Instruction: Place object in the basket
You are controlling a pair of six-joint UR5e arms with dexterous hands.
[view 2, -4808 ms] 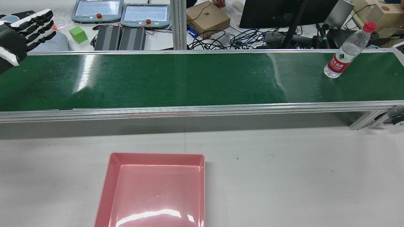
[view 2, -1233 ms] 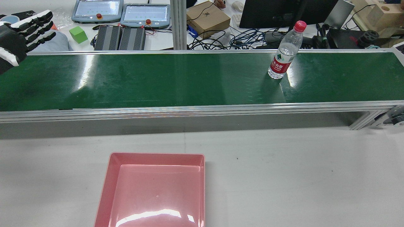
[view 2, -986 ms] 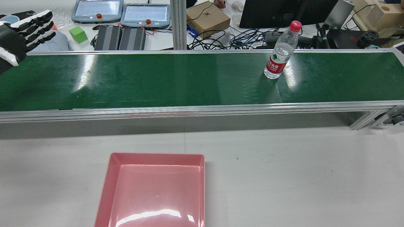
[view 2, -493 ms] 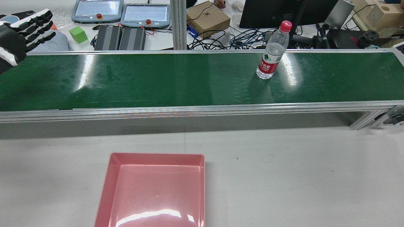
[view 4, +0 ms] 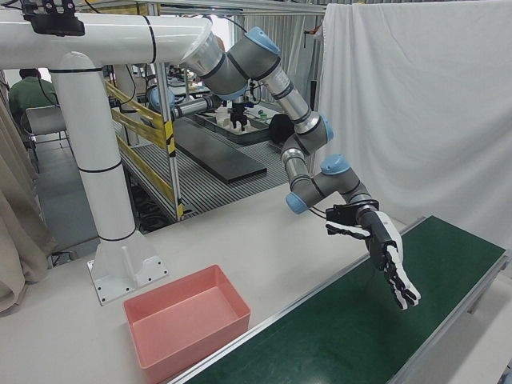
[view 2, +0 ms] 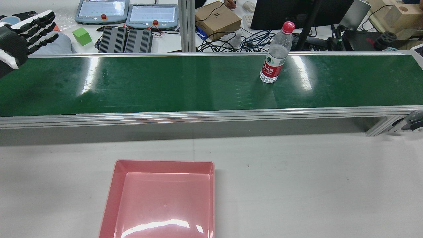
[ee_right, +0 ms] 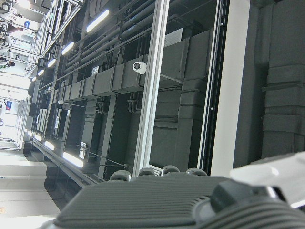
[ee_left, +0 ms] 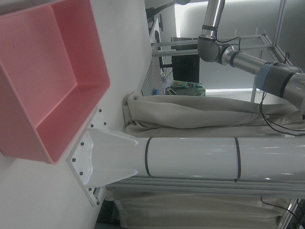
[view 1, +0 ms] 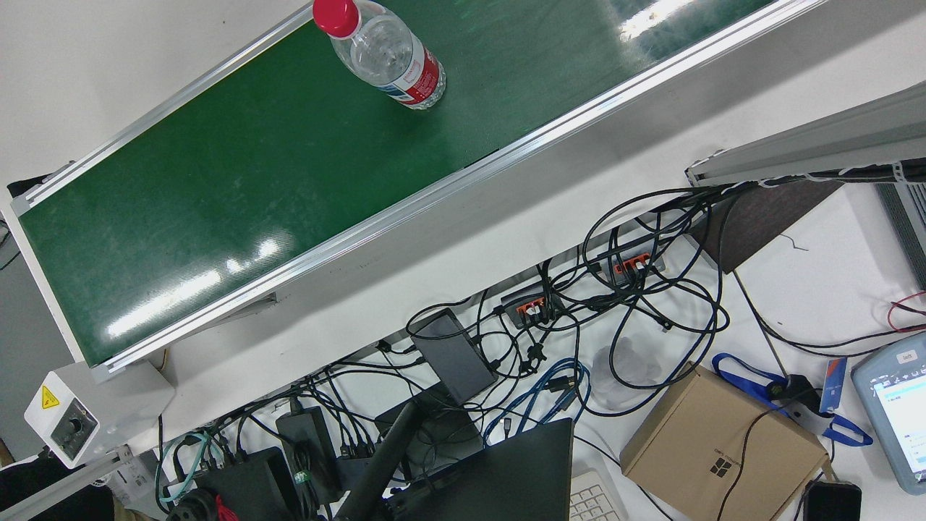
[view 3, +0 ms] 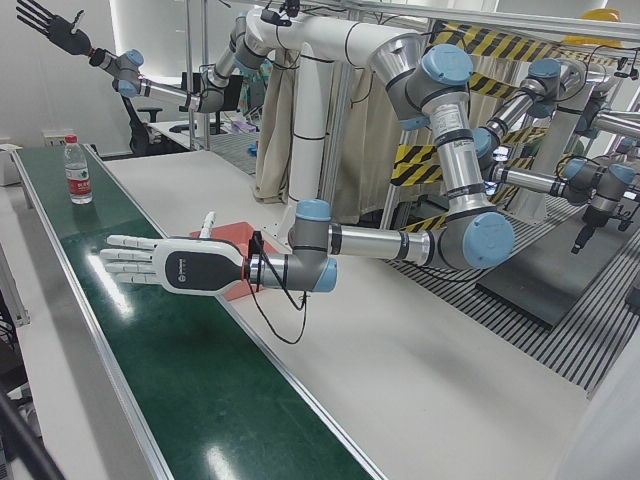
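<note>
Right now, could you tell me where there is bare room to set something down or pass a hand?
The belt is bare between the left hand and the bottle, and again to the bottle's right. The basket is empty, and the white table around it is open. Beyond the belt's far rail it is crowded with cables and a box.

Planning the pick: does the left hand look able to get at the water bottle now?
Probably not yet: the left hand hovers open over the belt's far end, well apart from the upright water bottle. Nothing stands between them; only the gap.
</note>
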